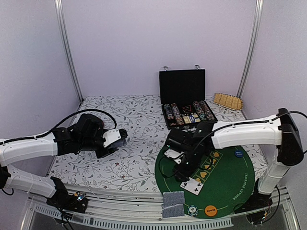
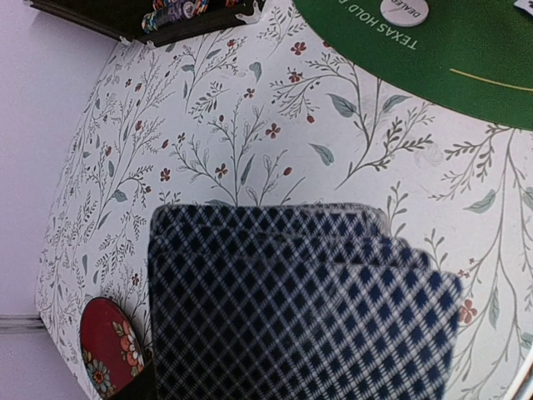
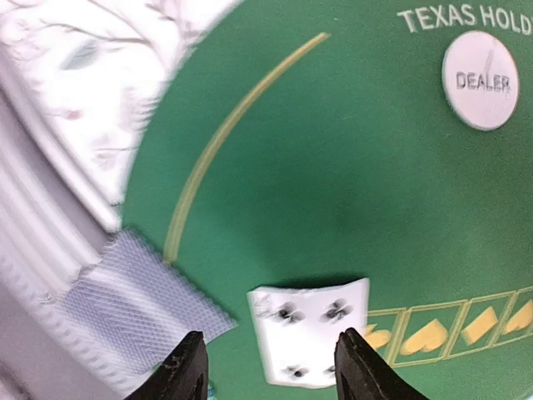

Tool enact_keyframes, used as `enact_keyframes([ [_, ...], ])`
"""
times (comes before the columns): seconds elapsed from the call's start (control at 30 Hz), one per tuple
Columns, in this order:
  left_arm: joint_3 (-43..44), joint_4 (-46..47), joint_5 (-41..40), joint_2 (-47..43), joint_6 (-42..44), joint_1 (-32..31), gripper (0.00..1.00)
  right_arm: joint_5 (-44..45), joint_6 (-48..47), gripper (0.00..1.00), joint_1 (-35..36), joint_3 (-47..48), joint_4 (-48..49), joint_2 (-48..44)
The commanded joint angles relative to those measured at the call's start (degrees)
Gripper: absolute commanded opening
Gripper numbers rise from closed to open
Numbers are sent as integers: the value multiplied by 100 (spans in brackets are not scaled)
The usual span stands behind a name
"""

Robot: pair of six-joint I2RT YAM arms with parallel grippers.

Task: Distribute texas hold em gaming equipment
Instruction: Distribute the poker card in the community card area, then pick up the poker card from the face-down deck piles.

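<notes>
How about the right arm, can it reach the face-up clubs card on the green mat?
Probably yes. The right hand hangs open right over the face-up clubs card on the green mat, and nothing sits between them.

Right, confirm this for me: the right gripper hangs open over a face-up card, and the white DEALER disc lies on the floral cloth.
One thing is wrong. The DEALER disc lies on the green mat, not on the floral cloth; the right wrist view shows it. The rest stands: the right gripper hangs open over the face-up card.
</notes>
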Motion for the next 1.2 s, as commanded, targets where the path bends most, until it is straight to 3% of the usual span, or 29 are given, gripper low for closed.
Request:
enact_keyframes([
  [0.0, 92, -29, 39, -43, -42, -40, 53, -1746, 862, 39, 35, -804, 570, -725],
  [0.13, 92, -31, 42, -26, -42, -52, 53, -2484, 1507, 23, 114, -1592, 1199, -932],
  [0.27, 92, -43, 39, -26, -42, -54, 54, -2515, 1746, 10, 122, -1919, 1620, -790],
  [0.7, 84, -33, 50, -17, -42, -56, 54, -1145, 1943, 4, -167, -2008, 1247, -386],
  [1.17, 83, -42, 91, 0, -30, -69, 54, -1015, 1925, 3, -279, -1883, 1180, -633],
])
